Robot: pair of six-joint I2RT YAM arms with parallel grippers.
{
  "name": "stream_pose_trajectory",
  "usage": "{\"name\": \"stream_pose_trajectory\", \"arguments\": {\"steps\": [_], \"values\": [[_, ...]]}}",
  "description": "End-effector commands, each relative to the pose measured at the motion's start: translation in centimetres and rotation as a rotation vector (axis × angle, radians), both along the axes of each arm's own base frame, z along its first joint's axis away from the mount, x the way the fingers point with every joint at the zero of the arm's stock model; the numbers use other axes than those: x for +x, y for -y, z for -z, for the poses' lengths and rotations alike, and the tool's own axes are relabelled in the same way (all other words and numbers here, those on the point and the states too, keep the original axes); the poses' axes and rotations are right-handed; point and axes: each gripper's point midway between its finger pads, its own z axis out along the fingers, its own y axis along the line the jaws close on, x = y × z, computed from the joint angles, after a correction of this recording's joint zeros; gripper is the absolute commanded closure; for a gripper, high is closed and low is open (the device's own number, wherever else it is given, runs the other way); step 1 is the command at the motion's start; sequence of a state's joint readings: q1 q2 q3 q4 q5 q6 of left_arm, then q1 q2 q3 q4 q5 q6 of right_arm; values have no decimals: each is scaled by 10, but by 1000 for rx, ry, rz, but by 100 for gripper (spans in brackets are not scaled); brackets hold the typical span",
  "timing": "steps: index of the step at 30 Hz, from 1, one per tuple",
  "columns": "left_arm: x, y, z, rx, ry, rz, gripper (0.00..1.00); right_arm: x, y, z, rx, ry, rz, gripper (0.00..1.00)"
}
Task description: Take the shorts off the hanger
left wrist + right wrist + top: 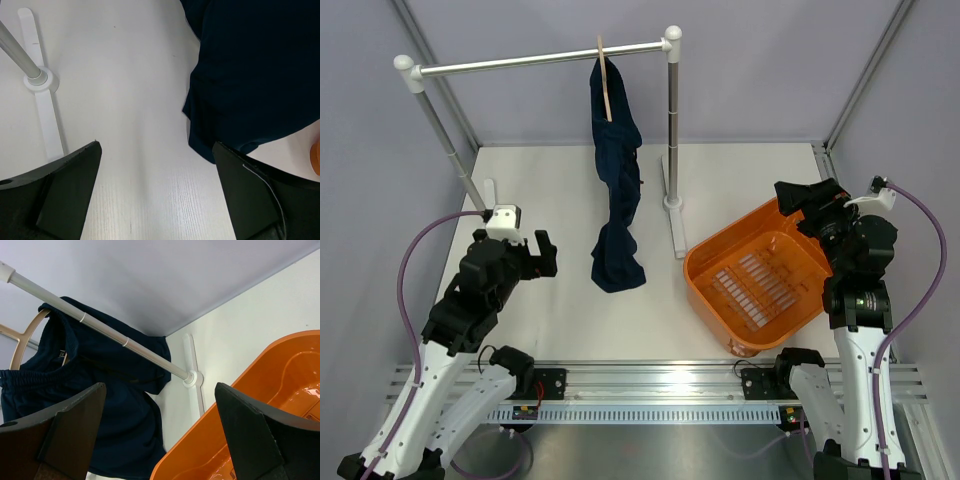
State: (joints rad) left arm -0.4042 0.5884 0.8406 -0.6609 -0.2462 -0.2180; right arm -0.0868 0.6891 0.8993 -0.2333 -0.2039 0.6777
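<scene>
The dark navy shorts [617, 180] hang from the tan wooden hanger [606, 85], which hooks over the silver rail; their lower end rests on the table. My left gripper [542, 255] is open and empty, raised well above the table, just left of the shorts' lower end [255, 75]. My right gripper [802, 197] is open and empty, raised over the far edge of the orange basket, well right of the shorts. In the right wrist view the shorts [90, 405] and part of the hanger [22, 340] show behind the rail.
An orange basket [715, 255] stands at the right, also in the right wrist view [260, 385]. The metal rail [540, 58] stands on two posts with white feet, one [672, 205] right of the shorts, one [42, 90] at the left.
</scene>
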Motion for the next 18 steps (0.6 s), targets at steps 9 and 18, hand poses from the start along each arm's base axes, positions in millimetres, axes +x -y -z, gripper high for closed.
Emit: {"name": "stream_pose_trajectory", "arguments": {"steps": [9,18], "values": [[18,23,-75,-137,121,46,1,-6,-1,-10,-45,15,-10,0],[47,49,-192,-292,288,92,1,-8,-1,-10,-42,14,-6,0]]}}
